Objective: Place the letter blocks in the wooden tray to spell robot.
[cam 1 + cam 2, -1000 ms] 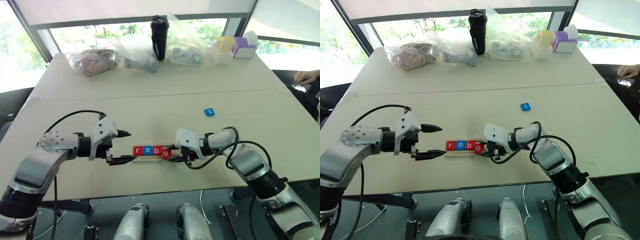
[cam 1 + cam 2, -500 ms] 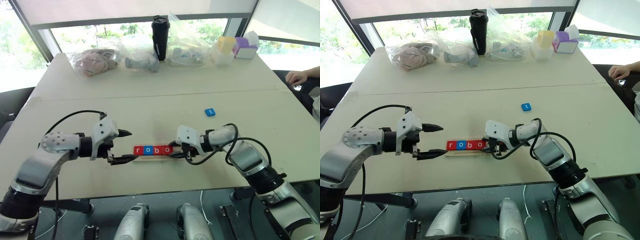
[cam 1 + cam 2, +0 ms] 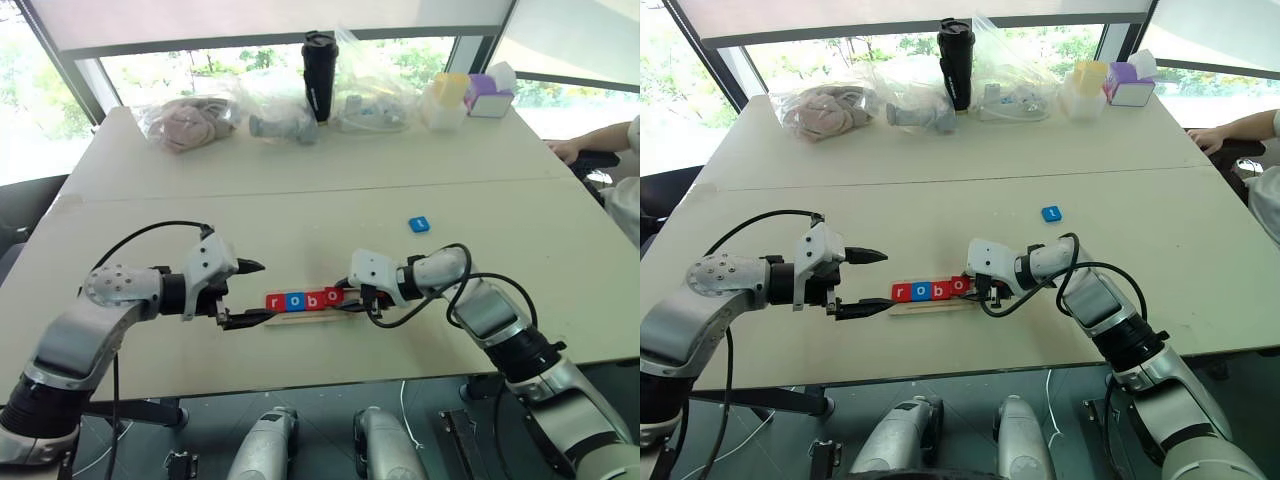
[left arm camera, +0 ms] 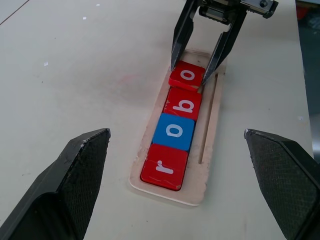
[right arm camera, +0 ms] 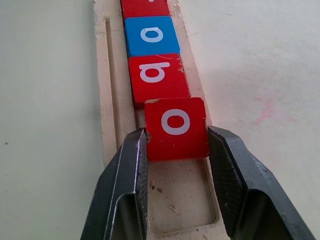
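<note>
Blocks r, o, b lie in the tray (image 4: 207, 112), the right gripper (image 5: 175, 145) is closed on the red o block's (image 5: 176, 127) side edges, the left gripper (image 3: 245, 292) is wide open and empty; these tiles seem light, stiff, slippery.

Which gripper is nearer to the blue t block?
Right. The right gripper grips the red o block at the tray, nearer the t block; the left gripper is farther.

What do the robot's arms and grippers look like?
Both arms are shiny silver-grey metal tubes with black joints and white wrist housings. Loose black cables loop beside each forearm. The left gripper and right gripper each have two black pointed fingers with finely textured inner pads.
</note>
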Tool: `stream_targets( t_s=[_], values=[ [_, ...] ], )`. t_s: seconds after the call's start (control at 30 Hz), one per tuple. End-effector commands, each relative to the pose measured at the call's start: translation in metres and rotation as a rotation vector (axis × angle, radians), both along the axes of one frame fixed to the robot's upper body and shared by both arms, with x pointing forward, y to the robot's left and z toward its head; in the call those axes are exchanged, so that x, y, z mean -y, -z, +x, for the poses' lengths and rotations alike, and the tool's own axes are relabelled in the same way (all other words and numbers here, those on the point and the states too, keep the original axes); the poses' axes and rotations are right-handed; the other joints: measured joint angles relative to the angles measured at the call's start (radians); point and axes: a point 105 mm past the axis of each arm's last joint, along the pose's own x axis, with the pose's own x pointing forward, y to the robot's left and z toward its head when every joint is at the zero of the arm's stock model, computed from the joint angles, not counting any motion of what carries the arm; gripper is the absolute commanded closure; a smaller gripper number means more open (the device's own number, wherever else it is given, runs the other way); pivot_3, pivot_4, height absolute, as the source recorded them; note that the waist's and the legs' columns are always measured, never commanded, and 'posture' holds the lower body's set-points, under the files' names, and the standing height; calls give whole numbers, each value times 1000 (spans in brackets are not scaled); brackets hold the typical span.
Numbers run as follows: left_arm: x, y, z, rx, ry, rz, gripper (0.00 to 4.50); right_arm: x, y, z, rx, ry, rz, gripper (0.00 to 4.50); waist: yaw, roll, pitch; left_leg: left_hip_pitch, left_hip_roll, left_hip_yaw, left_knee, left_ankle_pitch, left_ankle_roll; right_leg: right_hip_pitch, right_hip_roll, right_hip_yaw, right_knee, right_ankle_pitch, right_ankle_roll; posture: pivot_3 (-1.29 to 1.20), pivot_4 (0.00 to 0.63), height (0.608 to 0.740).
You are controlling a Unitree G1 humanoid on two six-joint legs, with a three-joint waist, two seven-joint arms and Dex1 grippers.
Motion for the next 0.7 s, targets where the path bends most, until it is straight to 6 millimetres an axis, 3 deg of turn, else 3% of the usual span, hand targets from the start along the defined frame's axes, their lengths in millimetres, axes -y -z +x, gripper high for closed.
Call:
stream_targets(
  t_s=[0.03,0.07,0.27,0.4,0.7],
  values=[
    [2,-6,-1,30,9,-4,0,-7,-9,-3,34,-47,15,3345,0,0,0,0,0,0,0,0,0,0,0,0,0,0,0,0,150,740],
    [2,-6,-1,31,9,-4,0,-7,-10,-3,35,-48,16,3345,0,0,0,0,0,0,0,0,0,0,0,0,0,0,0,0,150,740],
    [3,-6,1,35,9,-4,0,-7,-16,0,72,-52,30,246,0,0,0,0,0,0,0,0,0,0,0,0,0,0,0,0,150,740],
    [3,-6,2,37,6,-4,0,-7,-30,9,124,-36,58,114,0,0,0,0,0,0,0,0,0,0,0,0,0,0,0,0,150,740],
    [3,-5,3,40,6,-3,0,0,-81,26,185,39,247,114,1,0,0,0,0,0,0,0,0,0,0,0,1,0,0,0,150,740]
  ],
)
